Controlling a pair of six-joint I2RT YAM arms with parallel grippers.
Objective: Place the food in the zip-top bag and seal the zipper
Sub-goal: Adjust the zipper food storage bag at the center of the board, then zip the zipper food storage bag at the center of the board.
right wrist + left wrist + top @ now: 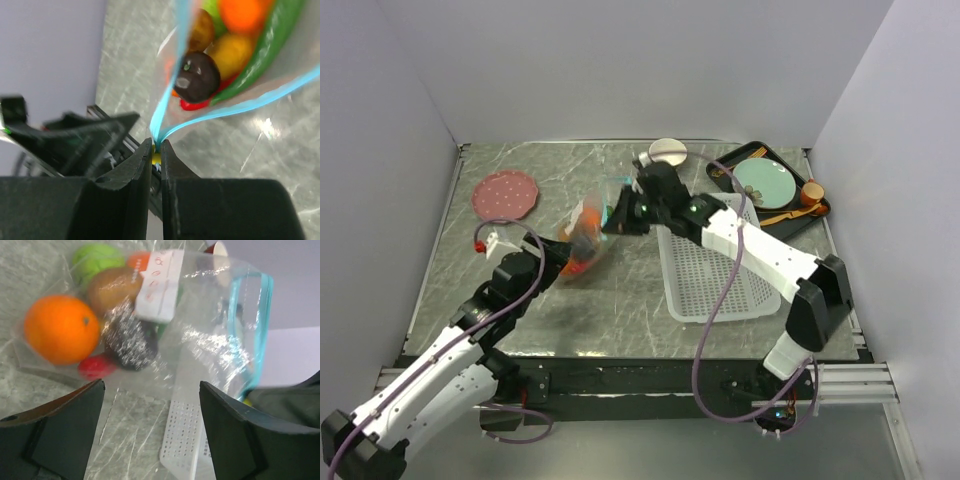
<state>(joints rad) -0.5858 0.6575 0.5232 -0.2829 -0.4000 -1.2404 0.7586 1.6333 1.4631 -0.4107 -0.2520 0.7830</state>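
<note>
The clear zip-top bag is lifted off the table between the arms, with the food inside. The left wrist view shows an orange, brown kiwi, green round fruit, dark round fruit, red chili and the white label. My right gripper is shut on one end of the teal zipper, where a small yellow piece sits; the two strips spread apart beyond it. A green chili lies near the mouth. My left gripper is open just below the bag, holding nothing.
A white perforated basket lies right of the bag. A black tray with a teal plate is at the back right, a tan bowl at the back, a pink plate at the back left. Walls enclose the table.
</note>
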